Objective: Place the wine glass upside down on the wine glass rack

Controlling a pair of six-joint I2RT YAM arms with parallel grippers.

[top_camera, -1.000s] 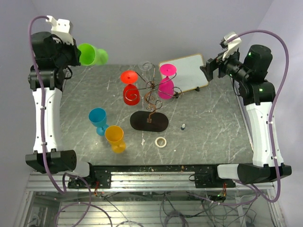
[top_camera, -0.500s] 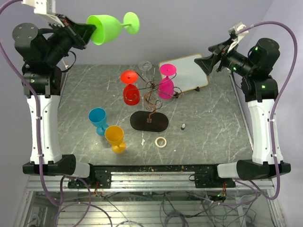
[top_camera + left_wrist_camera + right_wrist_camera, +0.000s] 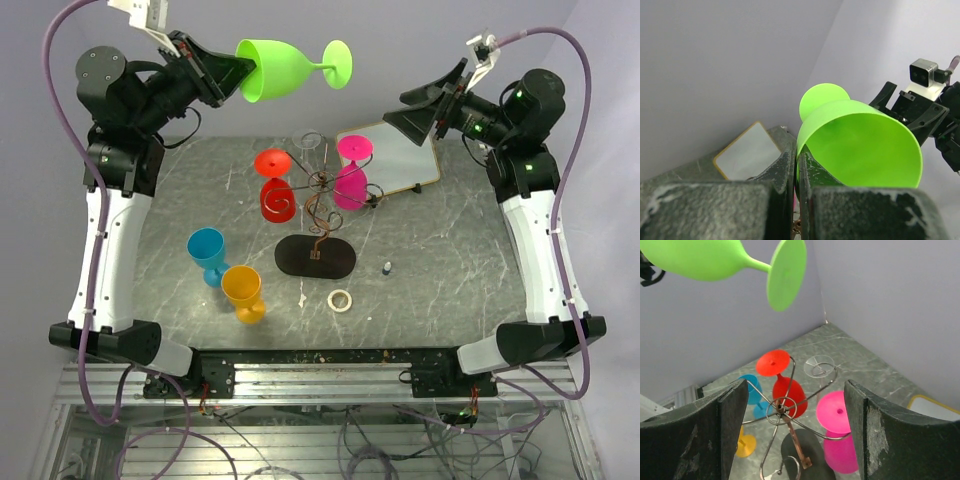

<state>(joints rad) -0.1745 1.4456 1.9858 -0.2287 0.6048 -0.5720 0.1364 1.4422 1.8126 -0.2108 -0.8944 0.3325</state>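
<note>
My left gripper (image 3: 236, 74) is shut on the rim of a green wine glass (image 3: 290, 68). It holds the glass on its side high above the table's back, foot pointing right. In the left wrist view the fingers (image 3: 785, 167) pinch the bowl's wall (image 3: 860, 145). The wine glass rack (image 3: 318, 185), dark wire on a black oval base (image 3: 315, 257), stands mid-table. A red glass (image 3: 276, 196), a pink glass (image 3: 350, 182) and a clear glass (image 3: 308, 142) hang on it upside down. My right gripper (image 3: 415, 112) is open and empty, raised and facing the rack (image 3: 781, 407); the green glass (image 3: 786, 272) shows above.
A blue glass (image 3: 207, 250) and an orange glass (image 3: 243, 290) stand on the table's left. A white board (image 3: 392, 150) lies at the back right. A tape ring (image 3: 340, 299) and a small dark object (image 3: 387, 268) lie in front of the rack.
My left arm has risen and swung right with the green glass, which now lies sideways above the rack's back. My right arm has lifted and turned toward the centre.
</note>
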